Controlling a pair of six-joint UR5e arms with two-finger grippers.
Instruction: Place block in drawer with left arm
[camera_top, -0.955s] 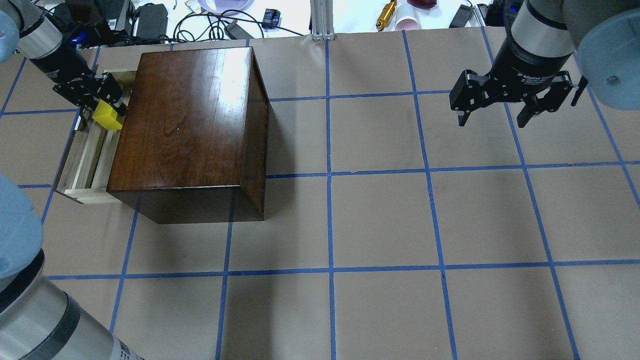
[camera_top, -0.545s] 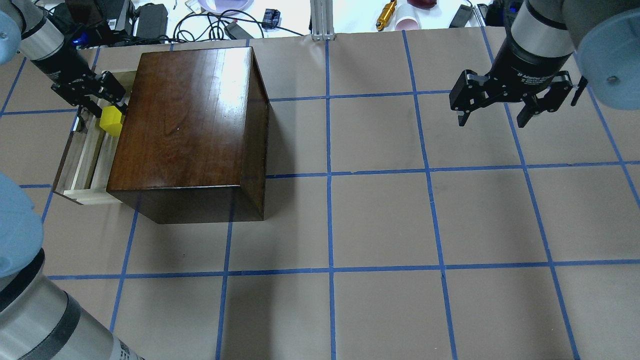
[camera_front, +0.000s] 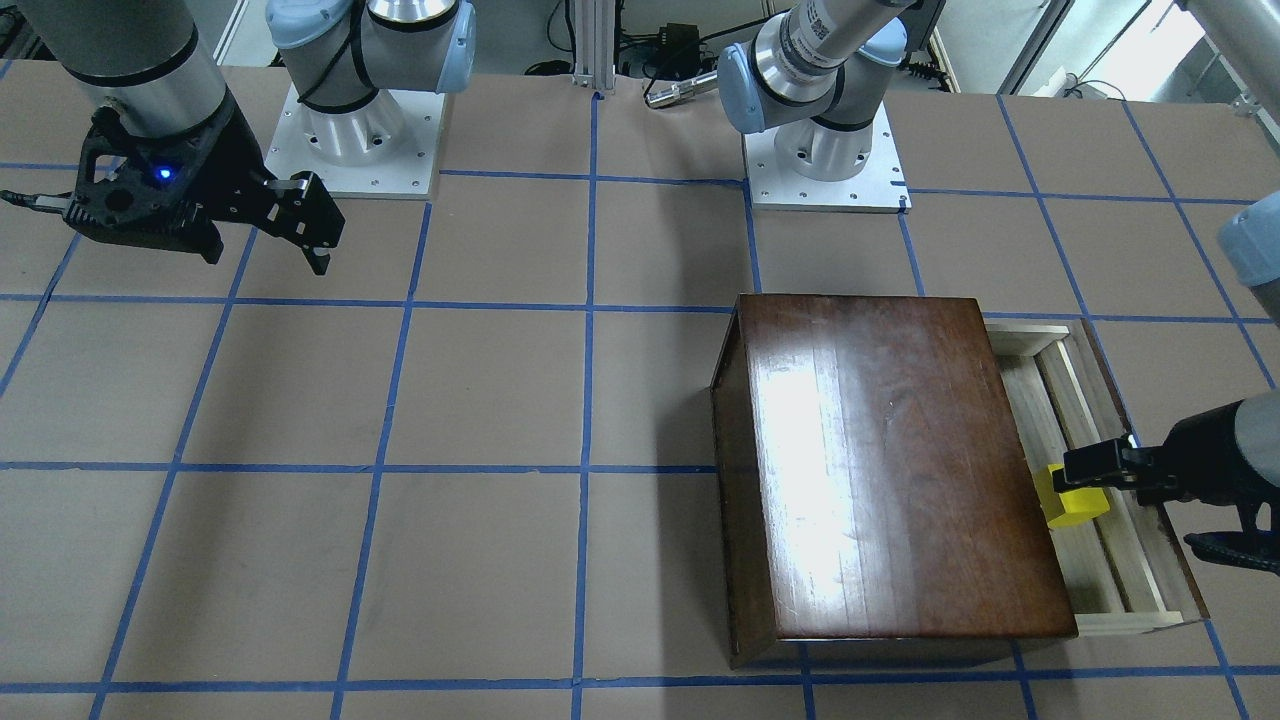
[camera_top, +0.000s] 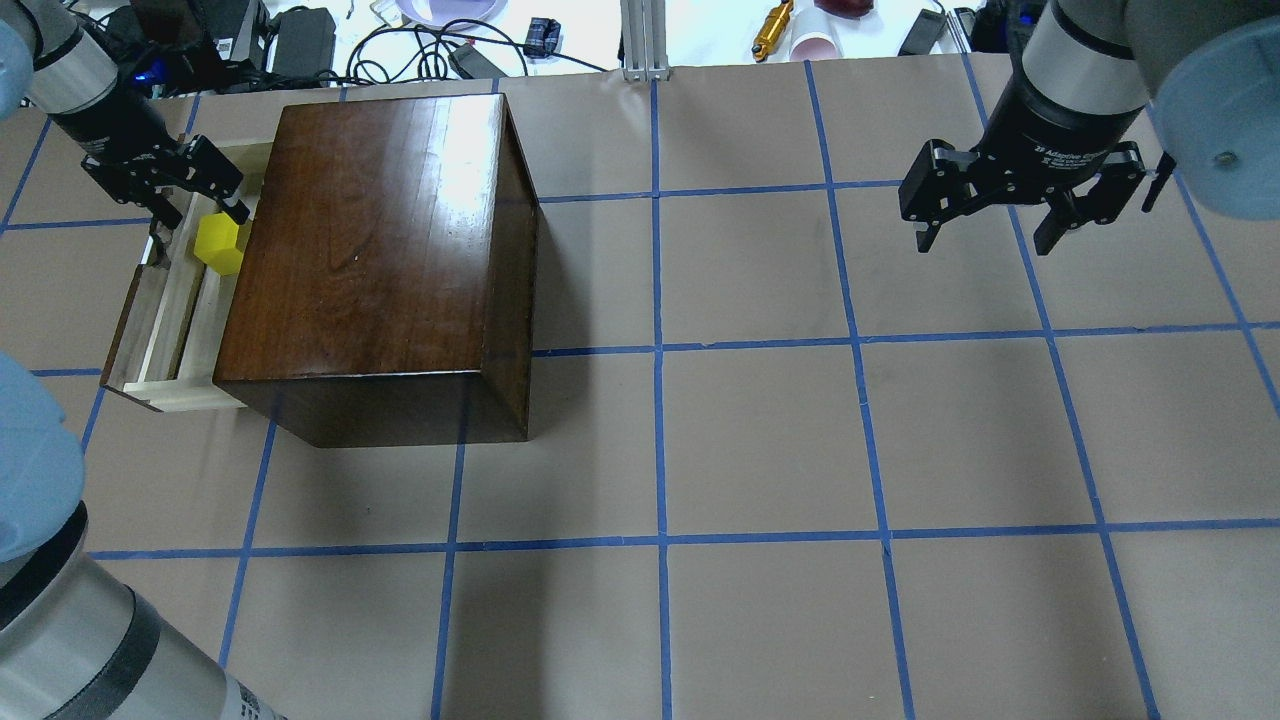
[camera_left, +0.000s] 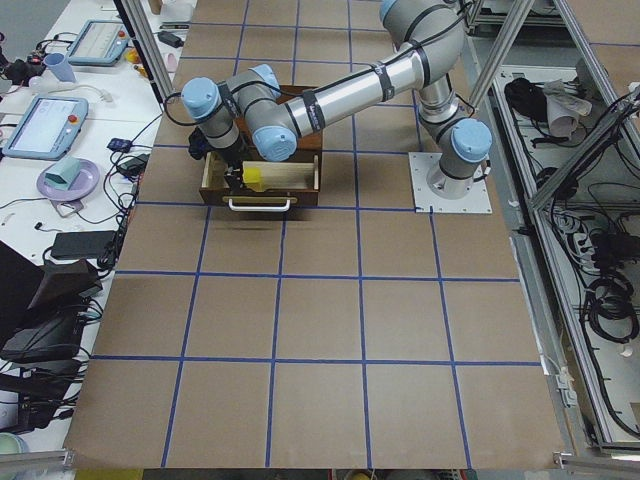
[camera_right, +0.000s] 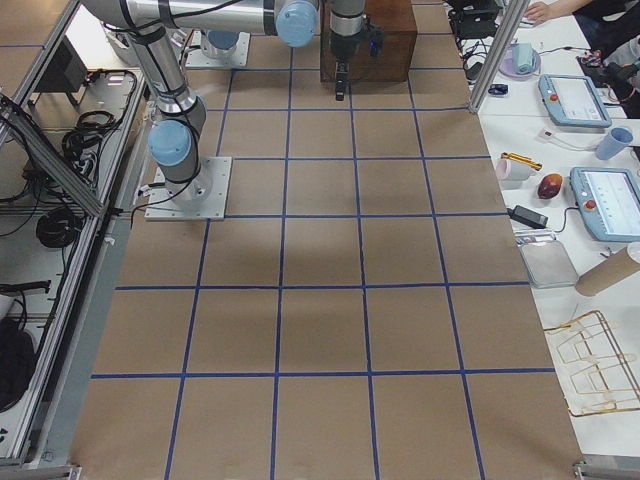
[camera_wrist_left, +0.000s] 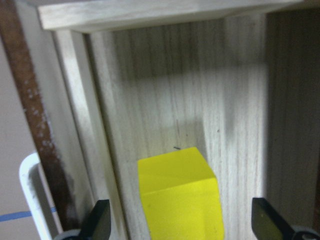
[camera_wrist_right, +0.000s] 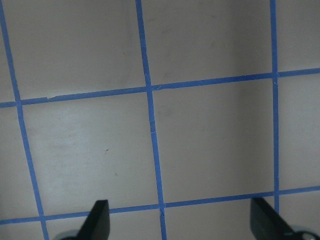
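At the near left corner of the desk, a thick grey segment of the left arm is seen close to the overhead camera. The brown desk surface is divided into squares by blue tape lines.

Further back, towards the far left corner, one glossy dark-brown wooden box is set on the desk. One drawer of pale wood is pulled out from it towards the left edge, and one pale handle is fixed to its dark front panel.

One yellow block is found inside the drawer, in its far half, just beside the box wall. It is rested on the drawer floor and is turned at an angle to the drawer sides. The left jaws are held over it and are spread apart: in the left wrist view the block is seen between the two black fingertips, with a gap left on each side.

Over the far right part of the desk, the right arm is held above the bare surface, well apart from the box. Its jaws are also spread wide, with nothing between them. White lettering is printed on its black wrist; only the word "Adaptive" can be read.

Beyond the far edge, black cables and one gold-coloured cylinder are laid on a white bench.
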